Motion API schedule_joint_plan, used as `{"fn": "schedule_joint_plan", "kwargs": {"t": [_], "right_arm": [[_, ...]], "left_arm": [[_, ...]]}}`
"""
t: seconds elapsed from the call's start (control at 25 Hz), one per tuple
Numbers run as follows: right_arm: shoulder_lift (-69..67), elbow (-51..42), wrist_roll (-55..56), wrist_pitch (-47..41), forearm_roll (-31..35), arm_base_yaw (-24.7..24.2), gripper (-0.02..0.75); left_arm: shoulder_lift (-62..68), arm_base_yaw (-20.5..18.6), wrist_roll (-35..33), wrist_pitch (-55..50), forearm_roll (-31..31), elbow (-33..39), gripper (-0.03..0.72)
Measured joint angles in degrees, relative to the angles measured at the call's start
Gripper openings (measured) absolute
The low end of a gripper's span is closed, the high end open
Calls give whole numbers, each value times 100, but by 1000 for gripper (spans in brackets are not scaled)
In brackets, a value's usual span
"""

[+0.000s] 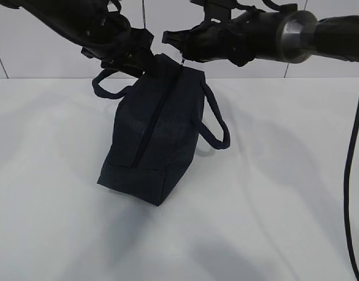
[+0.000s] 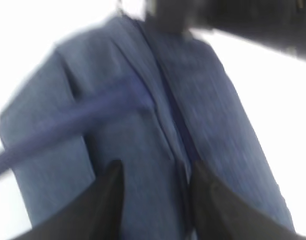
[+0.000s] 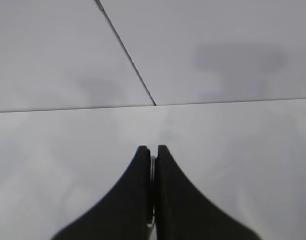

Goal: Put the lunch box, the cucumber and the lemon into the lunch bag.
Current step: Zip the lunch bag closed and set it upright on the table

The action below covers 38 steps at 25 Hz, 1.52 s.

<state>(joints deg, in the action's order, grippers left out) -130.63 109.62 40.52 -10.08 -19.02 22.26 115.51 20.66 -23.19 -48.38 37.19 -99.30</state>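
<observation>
The lunch bag hangs tilted above the white table, far end raised, the left gripper parted astride its zipped top and the right gripper clenched on the silver ring pull.

White all around me here: the surface under my work is a plain white sheet, smooth, with soft grey shadows pooling across it. Behind it stands a wall of large white tiles, thin dark grout lines running between them, one slanting down to meet the horizontal seam where wall and surface join. Light is even and diffuse, faint shadows smudging the tiles.
</observation>
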Motion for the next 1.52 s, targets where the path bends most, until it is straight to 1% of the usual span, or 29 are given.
{"fn": "schedule_joint_plan", "kwargs": {"t": [0.16,0.32,0.44,0.52,0.6,0.64,0.68,0.76,1.0,1.36,1.52], "right_arm": [[0,0,0,-9,0,0,0],[0,0,0,-9,0,0,0],[0,0,-10,-9,0,0,0],[0,0,-10,-9,0,0,0],[0,0,-10,-9,0,-15,0],[0,0,-10,-9,0,-13,0],[0,0,-10,-9,0,-13,0],[0,0,-10,-9,0,-13,0],[-16,0,-10,-9,-152,-13,0],[-213,0,-10,2,-198,-13,0],[-321,0,-10,9,-198,-3,0]], "left_arm": [[0,0,-11,155,206,0,334],[184,0,-197,177,537,0,335],[384,0,-301,177,671,-23,312],[455,0,-313,177,683,-49,254],[461,0,-336,159,690,-74,148],[461,0,-411,111,690,-106,79],[465,0,-494,31,680,-133,35],[474,0,-625,-129,680,-144,0],[488,-8,-832,-451,659,-177,-9],[275,-8,-842,-641,357,-177,-9],[276,-8,-842,-741,345,-177,-9]]}}
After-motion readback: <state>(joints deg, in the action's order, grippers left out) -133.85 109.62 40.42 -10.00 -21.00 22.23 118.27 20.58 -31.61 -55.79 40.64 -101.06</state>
